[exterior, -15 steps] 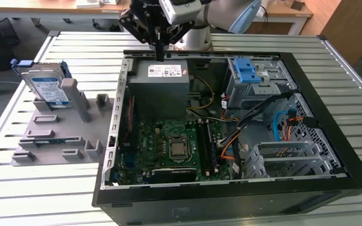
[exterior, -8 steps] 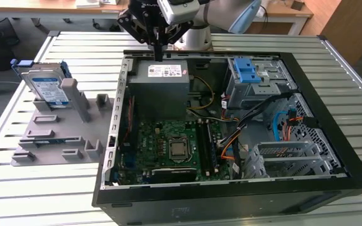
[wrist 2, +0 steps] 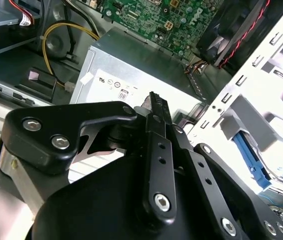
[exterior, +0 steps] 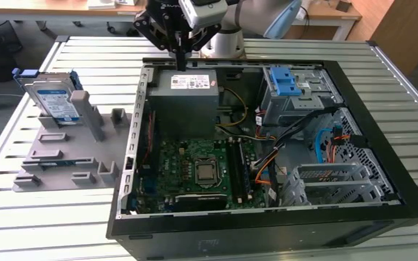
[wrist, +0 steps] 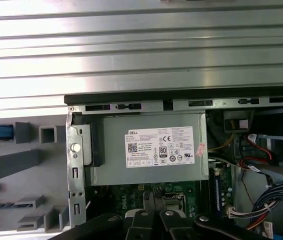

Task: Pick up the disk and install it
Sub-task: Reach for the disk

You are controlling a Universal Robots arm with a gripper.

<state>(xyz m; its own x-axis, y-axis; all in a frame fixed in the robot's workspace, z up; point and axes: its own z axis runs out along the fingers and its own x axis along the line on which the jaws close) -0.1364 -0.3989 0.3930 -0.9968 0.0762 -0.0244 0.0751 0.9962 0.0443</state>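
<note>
The bench (exterior: 49,228) is ribbed bare metal with a dull sheen. The disk (exterior: 53,100) shows silver metal, a smooth label and a blue plastic frame. The end effector (exterior: 182,65) is smooth matt black; the holder (exterior: 71,157) is matt grey plastic.

Pincer (exterior: 181,66) above grey power-supply box (exterior: 185,104)

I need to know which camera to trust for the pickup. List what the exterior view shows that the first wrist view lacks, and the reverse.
Exterior view alone: the disk with its label, upright in the grey holder, and the blue latches on the drive cage. First wrist view alone: a red cable beside the power supply. Both: that power supply, the shut, empty gripper and the slatted table.
</note>
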